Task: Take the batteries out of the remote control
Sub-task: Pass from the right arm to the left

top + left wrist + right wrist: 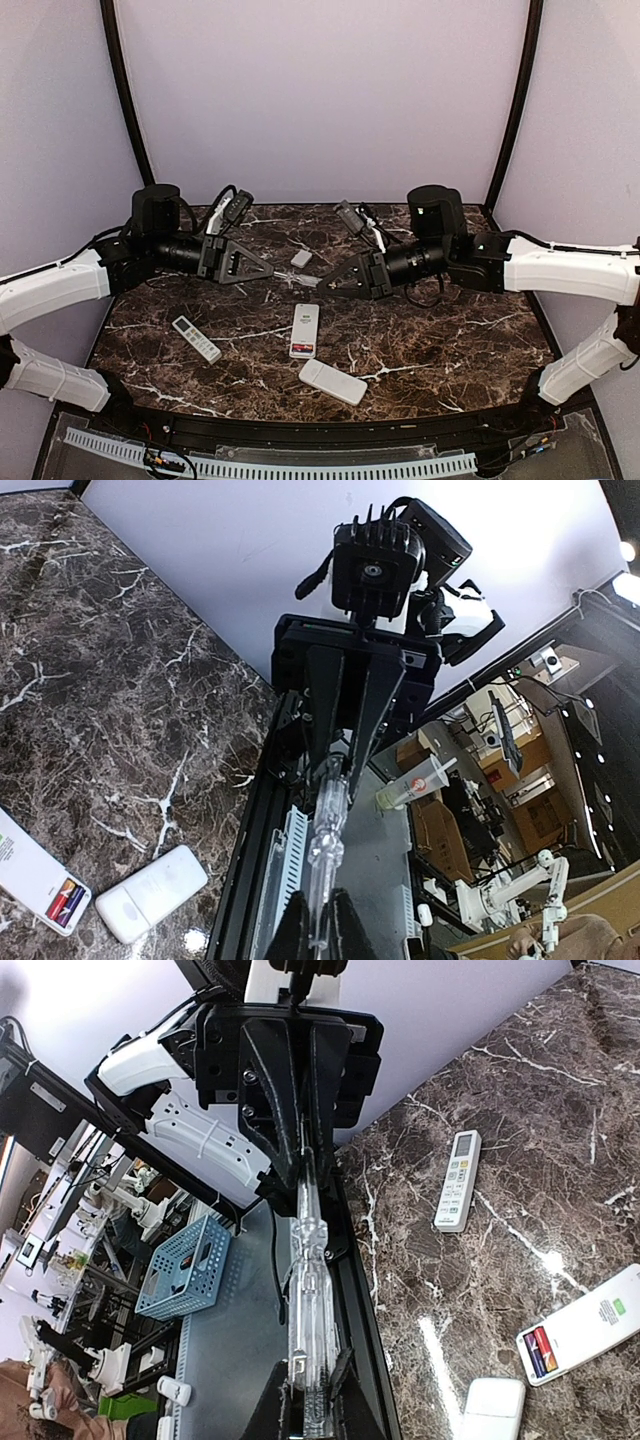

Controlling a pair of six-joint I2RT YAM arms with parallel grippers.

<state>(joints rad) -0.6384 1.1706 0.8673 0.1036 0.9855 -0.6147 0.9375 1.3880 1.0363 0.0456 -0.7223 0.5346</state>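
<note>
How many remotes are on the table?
3: a buttoned remote at left, an open remote with batteries in the middle, a plain white remote at front. Arms may hide more.

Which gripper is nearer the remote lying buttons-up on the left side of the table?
Left. The left gripper hangs beyond the buttons-up remote and to its right; the right gripper is farther right again, beyond the open-backed remote.

I look down on a dark marble worktop (450, 340) veined in white, closed in by plain lilac walls (320, 90) with black poles (123, 100) at the corners. Past its near edge lies a cluttered workshop with cardboard boxes (445, 845) and a blue basket (180, 1270).
</note>
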